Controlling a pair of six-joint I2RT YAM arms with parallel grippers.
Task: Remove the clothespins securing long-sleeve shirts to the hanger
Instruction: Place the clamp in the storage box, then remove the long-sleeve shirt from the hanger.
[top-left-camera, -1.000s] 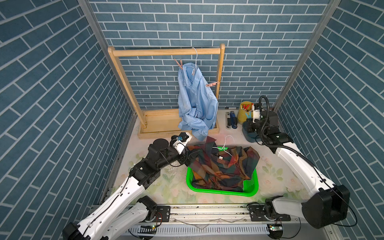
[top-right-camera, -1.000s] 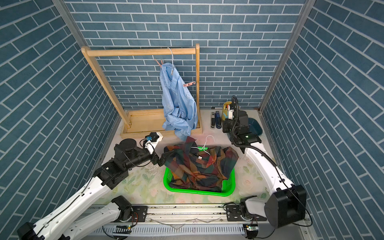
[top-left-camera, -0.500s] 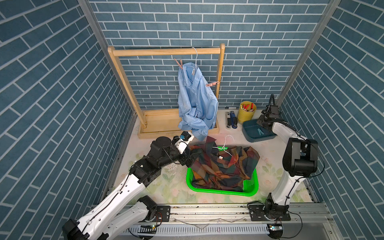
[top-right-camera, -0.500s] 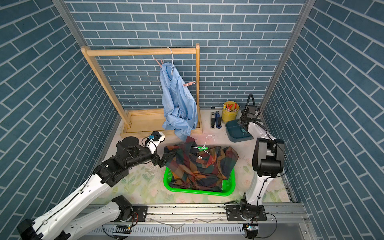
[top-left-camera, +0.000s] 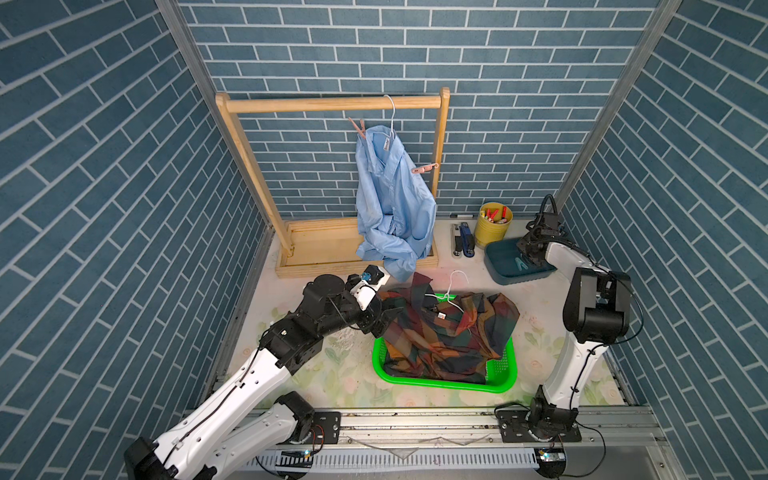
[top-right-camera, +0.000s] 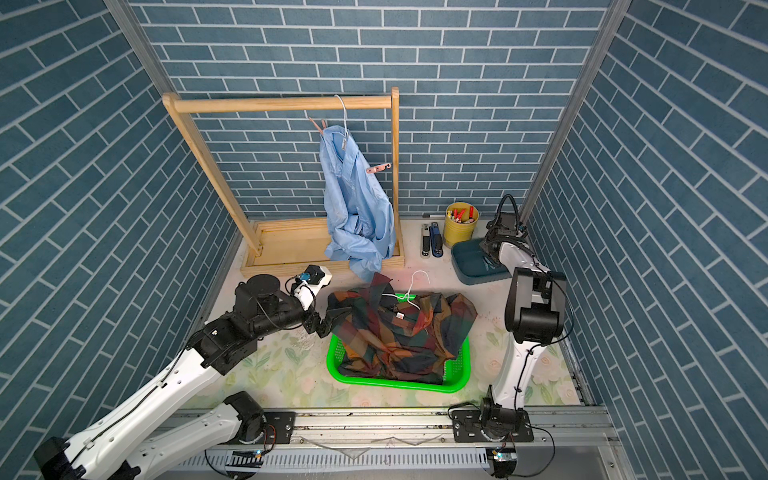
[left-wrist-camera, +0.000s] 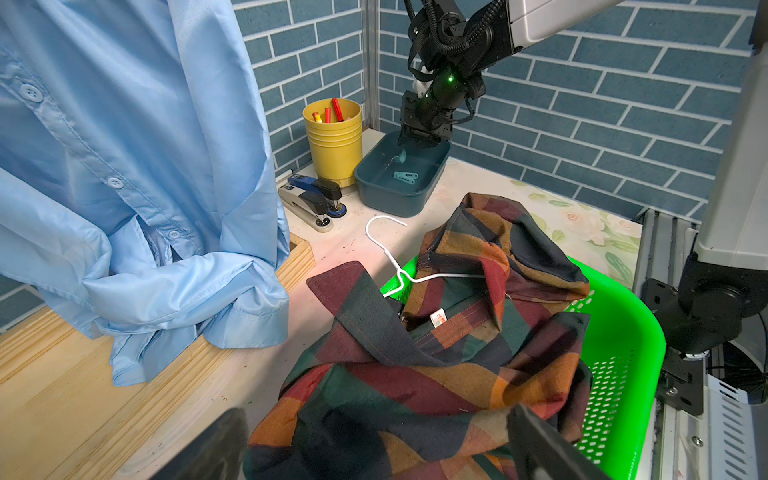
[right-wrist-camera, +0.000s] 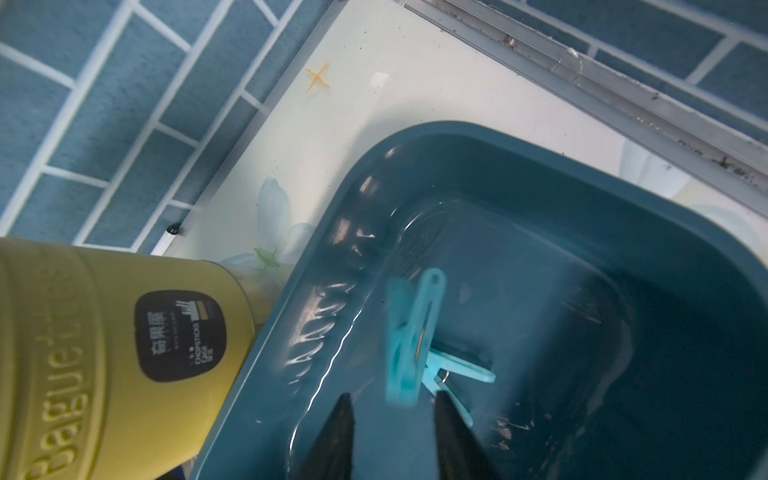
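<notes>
The right gripper (right-wrist-camera: 392, 401) has just opened over the tray (right-wrist-camera: 540, 183), dropping a teal clothespin (right-wrist-camera: 411, 332) in; the left gripper (top-left-camera: 387, 316) stays wide open. Pink clothespins (top-left-camera: 424, 168) still pin the blue shirt (top-left-camera: 390, 187).

blue brick-pattern walls (top-left-camera: 415, 50) on three sides; floral tabletop (top-left-camera: 332, 374); wooden rack (top-left-camera: 332, 104) at back.

Wooden rack (top-left-camera: 332, 104) against the back brick wall (top-left-camera: 498, 83). Beside its base, two staplers (top-left-camera: 462, 243), then a yellow cup (top-left-camera: 492, 232) holding red and yellow sticks (top-left-camera: 494, 214), just beside a dark teal tray (top-left-camera: 500, 259). Nearer the front, a green basket (top-left-camera: 508, 365) on the floral tabletop (top-left-camera: 332, 370).
</notes>
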